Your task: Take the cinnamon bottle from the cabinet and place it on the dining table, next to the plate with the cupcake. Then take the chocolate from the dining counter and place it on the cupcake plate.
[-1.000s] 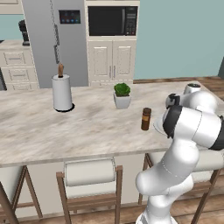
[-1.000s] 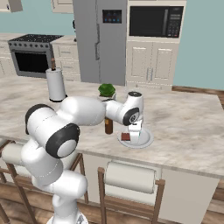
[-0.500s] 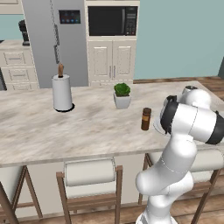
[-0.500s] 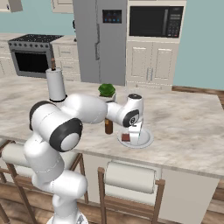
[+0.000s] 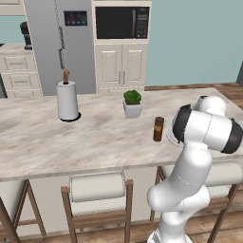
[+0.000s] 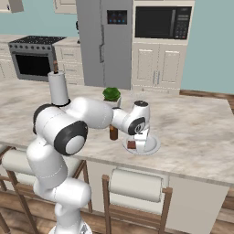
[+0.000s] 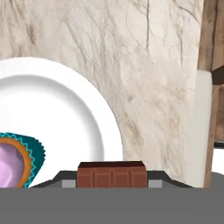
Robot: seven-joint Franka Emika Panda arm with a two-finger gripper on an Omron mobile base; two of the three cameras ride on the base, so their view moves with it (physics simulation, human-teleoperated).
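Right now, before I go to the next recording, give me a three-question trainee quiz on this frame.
1. True or false: the gripper holds the chocolate.
2. The cupcake sits on: A the plate, B the bare counter, C a stool.
3. In the left base view, what stands just left of the plate: the ____ bottle?

Key: 1 true; 2 A; 3 cinnamon.

Paper towel roll (image 5: 67,99), potted plant (image 5: 132,103), fridge (image 5: 59,45), microwave (image 5: 122,22), stove (image 6: 34,57)
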